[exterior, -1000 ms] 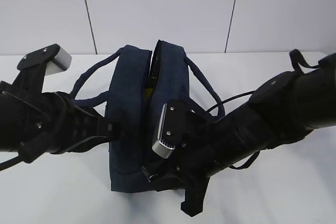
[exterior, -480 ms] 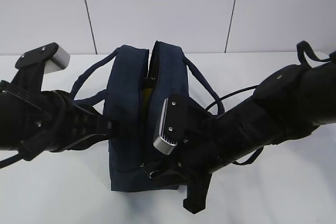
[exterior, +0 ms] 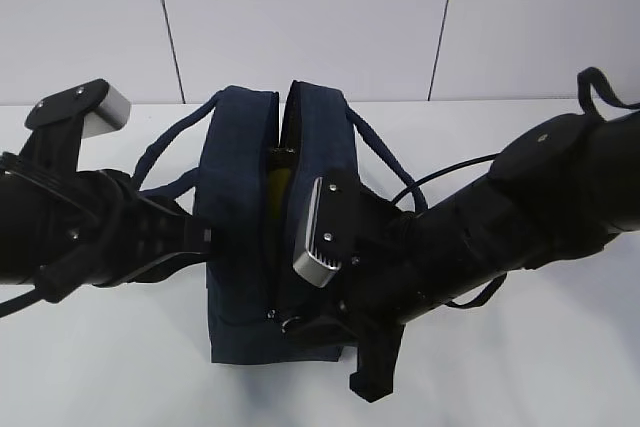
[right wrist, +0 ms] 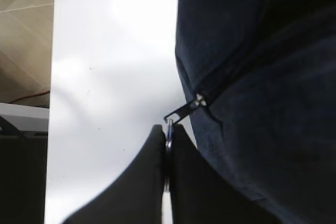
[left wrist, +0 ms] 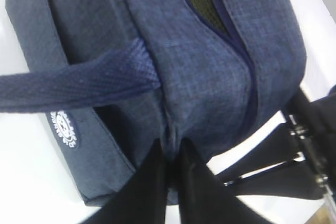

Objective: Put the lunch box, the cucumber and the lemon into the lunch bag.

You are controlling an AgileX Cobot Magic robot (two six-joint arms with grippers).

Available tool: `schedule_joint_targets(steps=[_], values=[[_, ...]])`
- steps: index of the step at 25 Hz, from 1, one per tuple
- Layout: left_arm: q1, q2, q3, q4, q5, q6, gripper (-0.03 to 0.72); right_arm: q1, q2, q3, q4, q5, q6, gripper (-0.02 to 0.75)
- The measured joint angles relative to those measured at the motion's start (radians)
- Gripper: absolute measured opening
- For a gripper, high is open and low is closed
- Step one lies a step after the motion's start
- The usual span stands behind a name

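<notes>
Right gripper (right wrist: 168,142): jaws clamped on the metal ring pull (right wrist: 169,132), slider just above at the lunch bag (right wrist: 262,77)'s end. Left gripper (left wrist: 169,163): pinched on a fold of bag fabric. Bag soft, slack; needs that counter-hold. Something yellow-green inside, probably the lemon (exterior: 283,175). Bag upright between both arms.

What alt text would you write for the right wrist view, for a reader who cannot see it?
The right gripper, shut, pinches the metal ring pull of the dark navy lunch bag, which fills the right side of the view. The zipper slider sits at the bag's corner, above a white table.
</notes>
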Motion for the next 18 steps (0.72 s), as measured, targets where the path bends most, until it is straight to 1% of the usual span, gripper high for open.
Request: schedule_joint_targets(steps=[18], values=[[0.0, 0.0, 0.0, -0.002, -0.038, 0.0, 0.006, 0.0, -0.042, 0.0, 0.0, 0.013, 0.006, -0.013]])
